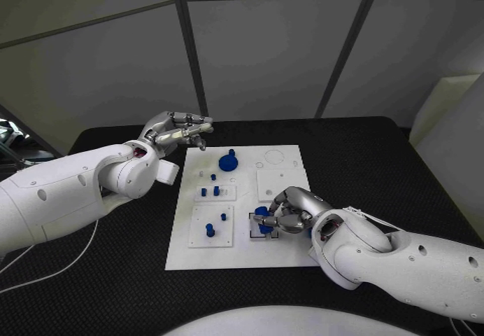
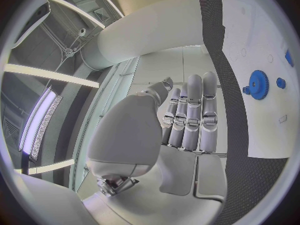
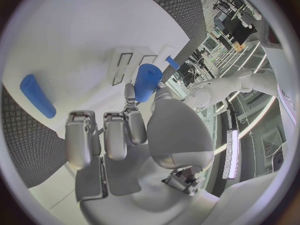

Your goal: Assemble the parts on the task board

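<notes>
The white task board (image 1: 287,252) lies in the middle of the black table. My right hand (image 1: 290,213) is low over its near right part and pinches a blue cylindrical part (image 3: 147,80) between thumb and finger, just above a black-framed slot (image 1: 256,236). The same part (image 1: 264,221) shows blue under the fingers in the head view. My left hand (image 1: 178,129) hovers off the board's far left corner, holding nothing, its fingers (image 2: 190,115) stretched side by side. A blue gear (image 1: 229,162) stands on the far part of the board, also seen as the gear (image 2: 257,78) from the left wrist.
Small blue pegs (image 1: 210,190) stand in a white block at the board's left, and two more pegs (image 1: 211,229) in a nearer block. A long blue piece (image 3: 36,96) lies flat on the board near my right hand. Black table (image 1: 403,168) surrounds the board.
</notes>
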You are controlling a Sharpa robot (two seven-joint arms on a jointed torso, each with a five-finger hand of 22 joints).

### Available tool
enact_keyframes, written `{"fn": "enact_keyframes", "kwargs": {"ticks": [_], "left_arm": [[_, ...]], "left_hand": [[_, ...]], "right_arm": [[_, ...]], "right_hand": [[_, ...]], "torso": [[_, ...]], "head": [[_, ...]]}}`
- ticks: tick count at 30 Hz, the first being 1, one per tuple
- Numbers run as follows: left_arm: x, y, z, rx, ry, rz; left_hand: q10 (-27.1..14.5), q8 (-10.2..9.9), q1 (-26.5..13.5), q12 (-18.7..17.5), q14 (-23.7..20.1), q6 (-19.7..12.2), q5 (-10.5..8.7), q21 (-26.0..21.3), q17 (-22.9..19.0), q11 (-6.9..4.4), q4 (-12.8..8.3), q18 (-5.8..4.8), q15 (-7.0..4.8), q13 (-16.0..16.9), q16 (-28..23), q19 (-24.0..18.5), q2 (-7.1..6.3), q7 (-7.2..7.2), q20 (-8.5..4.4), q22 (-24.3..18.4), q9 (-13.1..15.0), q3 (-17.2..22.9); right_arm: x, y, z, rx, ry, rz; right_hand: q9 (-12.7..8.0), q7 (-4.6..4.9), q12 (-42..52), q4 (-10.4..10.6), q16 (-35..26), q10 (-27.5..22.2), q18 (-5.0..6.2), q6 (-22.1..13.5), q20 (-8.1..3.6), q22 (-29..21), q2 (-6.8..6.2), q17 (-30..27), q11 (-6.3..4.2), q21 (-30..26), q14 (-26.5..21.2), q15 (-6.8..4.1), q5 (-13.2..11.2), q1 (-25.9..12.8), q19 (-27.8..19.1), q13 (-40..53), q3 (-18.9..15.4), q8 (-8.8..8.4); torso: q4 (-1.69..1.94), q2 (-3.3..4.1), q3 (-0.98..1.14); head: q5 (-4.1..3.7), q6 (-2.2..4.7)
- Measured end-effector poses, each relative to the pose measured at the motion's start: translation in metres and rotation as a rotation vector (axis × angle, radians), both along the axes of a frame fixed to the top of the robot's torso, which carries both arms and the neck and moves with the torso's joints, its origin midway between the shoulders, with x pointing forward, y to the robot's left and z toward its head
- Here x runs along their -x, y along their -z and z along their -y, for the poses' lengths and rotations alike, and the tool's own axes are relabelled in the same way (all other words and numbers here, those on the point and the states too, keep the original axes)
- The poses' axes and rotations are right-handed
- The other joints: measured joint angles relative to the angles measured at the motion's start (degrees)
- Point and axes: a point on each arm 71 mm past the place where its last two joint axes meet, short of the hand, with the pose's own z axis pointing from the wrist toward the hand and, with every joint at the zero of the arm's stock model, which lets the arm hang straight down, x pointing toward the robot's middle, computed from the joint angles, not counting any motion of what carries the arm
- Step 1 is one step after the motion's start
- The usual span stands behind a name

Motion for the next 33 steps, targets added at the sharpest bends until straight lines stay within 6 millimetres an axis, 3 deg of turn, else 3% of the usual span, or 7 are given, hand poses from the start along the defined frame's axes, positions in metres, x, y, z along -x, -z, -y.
{"fn": "enact_keyframes", "kwargs": {"ticks": [6,10,16,20,23,27,33], "left_arm": [[0.0001,0.0,0.0018,0.001,0.003,0.0],[0.0001,0.0,0.0016,0.001,0.003,0.0],[0.0001,0.0,0.0017,0.001,0.003,0.0],[0.0001,0.0,0.0018,0.001,0.003,0.0],[0.0001,0.0,0.0018,0.001,0.003,0.0],[0.0001,0.0,0.0016,0.001,0.003,0.0],[0.0001,0.0,0.0012,0.001,0.002,-0.001]], "left_hand": [[0.0,0.0,0.0,0.0,0.0,0.0,0.0,0.0,0.0,0.0,0.0,0.0,0.0,0.0,0.0,0.0,0.0,0.0,0.0,0.0,0.0,0.0],[0.0,0.0,0.0,0.0,0.0,0.0,0.0,0.0,0.0,0.0,0.0,0.0,0.0,0.0,0.0,0.0,0.0,0.0,0.0,0.0,0.0,0.0],[0.0,0.2,0.0,0.0,0.0,0.0,0.0,0.0,0.0,0.0,0.0,0.0,0.0,0.0,0.0,0.0,0.0,0.0,0.0,0.0,0.0,0.0],[0.0,0.2,0.0,0.0,0.0,0.0,0.0,0.0,0.0,0.0,0.0,0.0,0.0,0.0,0.0,0.0,0.0,0.0,0.0,0.0,0.0,0.0],[0.0,0.2,0.0,0.0,0.0,0.0,0.0,0.0,0.0,0.0,0.0,0.0,0.0,0.0,0.0,0.0,0.0,0.0,0.0,0.0,0.0,0.0],[0.0,0.2,0.0,0.0,0.0,0.0,0.0,0.0,0.0,0.0,0.0,0.0,0.0,0.0,0.0,0.0,0.0,0.0,0.0,0.0,0.0,0.0],[0.0,0.2,0.0,0.0,0.0,0.0,0.0,0.0,0.0,0.0,0.0,0.0,0.0,0.0,0.0,0.0,0.0,0.0,0.0,0.0,0.0,0.0]], "right_arm": [[-0.0013,0.0018,-0.0036,0.007,0.001,-0.011],[-0.0021,0.0025,-0.0041,0.014,0.005,-0.011],[-0.0022,0.002,-0.0069,0.021,0.0,-0.003],[-0.0025,0.0019,-0.0075,0.026,-0.002,0.003],[-0.0029,0.0019,-0.0072,0.031,-0.001,0.008],[-0.0028,0.0013,-0.0064,0.035,-0.002,0.015],[0.0001,-0.0018,-0.0041,0.038,-0.012,0.031]], "right_hand": [[1.4,-0.73,0.0,0.0,0.0,0.1,0.0,0.7,0.0,0.0,0.12,0.0,-0.11,0.0,0.2,-0.21,-1.4,-0.6,0.0,0.0,-0.8,0.05],[2.7,-2.61,0.0,0.0,0.0,0.3,0.0,2.7,-0.2,0.0,0.62,0.0,-0.32,0.0,0.2,-0.21,-6.1,-2.6,0.2,0.0,-2.1,0.88],[3.4,-2.39,0.0,0.2,0.0,0.3,0.01,2.4,-0.2,0.0,-0.34,0.0,-0.32,0.0,0.2,-0.21,-10.7,-4.3,0.2,0.0,-3.0,0.75],[4.4,-2.39,-0.4,0.2,0.0,0.3,0.0,2.0,-0.19,0.0,-1.79,0.0,-0.32,0.0,0.2,-0.21,-17.4,-6.8,0.2,0.0,-3.0,0.75],[4.9,-2.39,-0.7,0.2,0.0,0.3,0.0,2.0,-0.19,0.0,-2.51,0.0,-0.32,0.0,0.2,-0.21,-19.9,-7.9,0.2,0.0,-2.2,0.75],[5.3,-2.19,-0.7,0.1,0.0,0.3,0.0,1.8,-0.19,0.0,-2.61,0.0,-0.32,0.0,0.2,-0.21,-18.9,-8.0,0.2,0.0,-1.0,0.75],[6.5,-2.38,-0.7,-1.7,0.0,0.3,0.01,1.6,-0.19,0.0,-2.34,0.0,-0.32,0.0,0.0,-0.4,-15.0,0.6,0.2,0.0,1.1,0.76]], "torso": [[-0.01,0.02,0.01],[-0.01,-0.01,0.01],[-0.02,-0.08,0.01],[-0.07,-0.11,0.01],[-0.11,-0.12,0.01],[-0.14,-0.11,0.03],[-0.19,-0.07,0.07]], "head": [[0.13,0.03],[0.36,0.02],[0.63,0.15],[0.75,0.15],[0.87,0.14],[0.9,0.2],[0.95,0.32]]}}
